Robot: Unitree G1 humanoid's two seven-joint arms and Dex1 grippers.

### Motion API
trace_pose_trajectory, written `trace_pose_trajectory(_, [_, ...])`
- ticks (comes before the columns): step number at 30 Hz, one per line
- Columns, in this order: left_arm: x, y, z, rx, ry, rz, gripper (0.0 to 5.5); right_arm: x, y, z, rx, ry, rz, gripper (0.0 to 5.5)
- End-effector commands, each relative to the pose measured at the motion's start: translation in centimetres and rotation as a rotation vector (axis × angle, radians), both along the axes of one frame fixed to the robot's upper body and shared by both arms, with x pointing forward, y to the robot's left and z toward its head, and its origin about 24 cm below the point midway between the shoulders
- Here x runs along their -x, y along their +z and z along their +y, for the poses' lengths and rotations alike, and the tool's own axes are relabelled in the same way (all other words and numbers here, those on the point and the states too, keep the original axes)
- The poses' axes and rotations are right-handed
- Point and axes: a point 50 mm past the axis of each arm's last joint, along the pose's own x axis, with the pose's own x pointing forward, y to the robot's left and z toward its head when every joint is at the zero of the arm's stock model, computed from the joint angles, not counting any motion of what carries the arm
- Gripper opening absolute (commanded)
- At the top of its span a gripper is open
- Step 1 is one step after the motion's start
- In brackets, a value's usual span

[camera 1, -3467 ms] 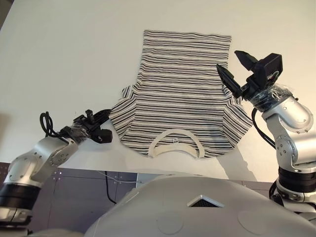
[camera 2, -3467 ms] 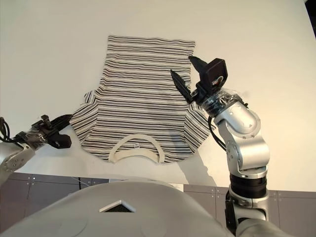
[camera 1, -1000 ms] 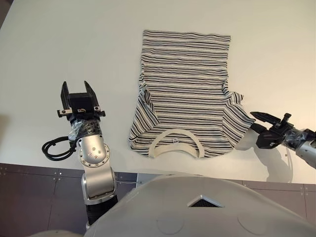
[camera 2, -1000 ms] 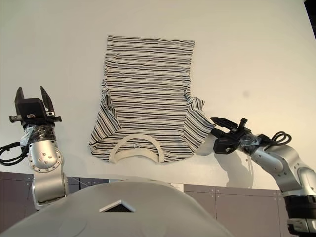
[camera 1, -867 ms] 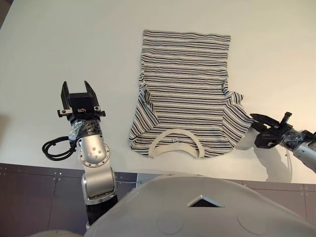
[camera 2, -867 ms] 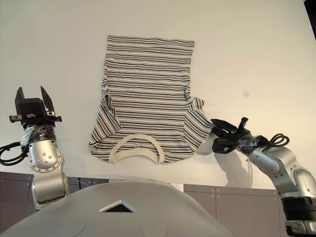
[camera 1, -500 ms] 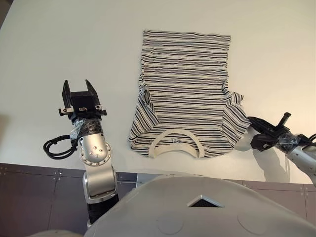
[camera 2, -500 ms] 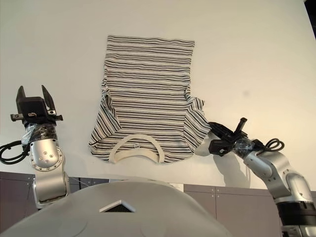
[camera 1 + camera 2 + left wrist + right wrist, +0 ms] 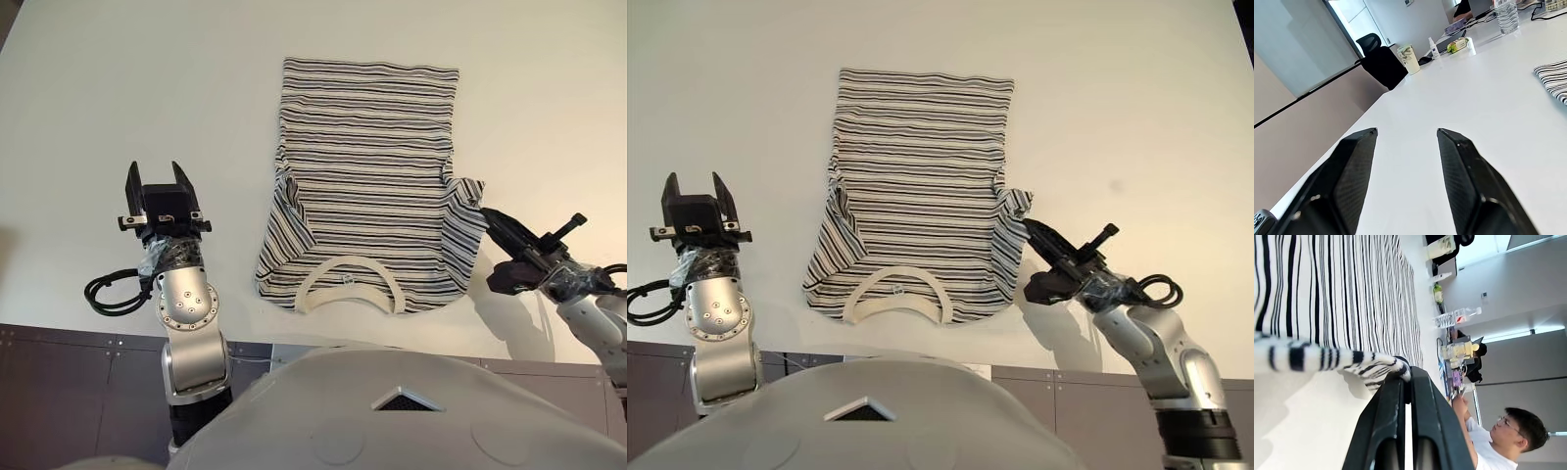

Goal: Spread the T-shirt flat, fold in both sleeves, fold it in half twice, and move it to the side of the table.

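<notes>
Black-and-white striped fabric T-shirt (image 9: 367, 147) | long axis 12–6 o'clock, collar (image 9: 350, 266) at 6 | right sleeve (image 9: 464, 201) at 3, pinched by nearer right gripper (image 9: 489, 214) | left gripper (image 9: 157, 174) spread, well apart at 9

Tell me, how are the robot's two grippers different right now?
The left gripper has its fingers spread open and empty; the right gripper has its fingers pinched shut on the right sleeve of the T-shirt. The left gripper sits well apart from the T-shirt, over bare table; the right gripper touches it. Both are black with two fingers.
</notes>
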Motion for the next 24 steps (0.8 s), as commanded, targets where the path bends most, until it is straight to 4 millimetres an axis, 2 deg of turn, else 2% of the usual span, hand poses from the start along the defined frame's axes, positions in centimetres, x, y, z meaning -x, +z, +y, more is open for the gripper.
trace_pose_trajectory(1, [-0.4,-0.2,0.2,-0.014,-0.034,0.020,2.28,0.0,0.1,1.8,-0.071,0.088,-0.008,0.12])
trace_pose_trajectory(7, [-1.2,-0.2,0.5,-0.029,-0.066,0.025,2.28,-1.7,-0.4,4.5,-0.118,0.131,-0.011,0.12])
trace_pose_trajectory(12, [-1.5,0.0,0.8,-0.051,-0.094,0.033,2.28,-2.2,-1.9,5.1,-0.085,0.152,0.048,0.12])
trace_pose_trajectory(16, [-1.2,-0.1,1.1,-0.102,-0.165,0.070,2.28,-1.9,-2.8,4.7,-0.070,0.159,0.076,0.91])
trace_pose_trajectory(20, [-0.3,-0.2,1.7,-0.283,-0.383,0.158,2.28,-1.5,-2.4,2.9,-0.082,0.144,0.063,1.64])
trace_pose_trajectory(22, [0.2,-0.5,2.7,-0.441,-0.587,0.260,2.28,-1.0,-2.2,0.6,-0.040,0.145,0.100,2.01])
trace_pose_trajectory(24, [1.0,-1.0,3.8,-0.583,-0.833,0.391,2.55,0.2,-1.6,-1.3,0.010,0.206,0.190,2.40])
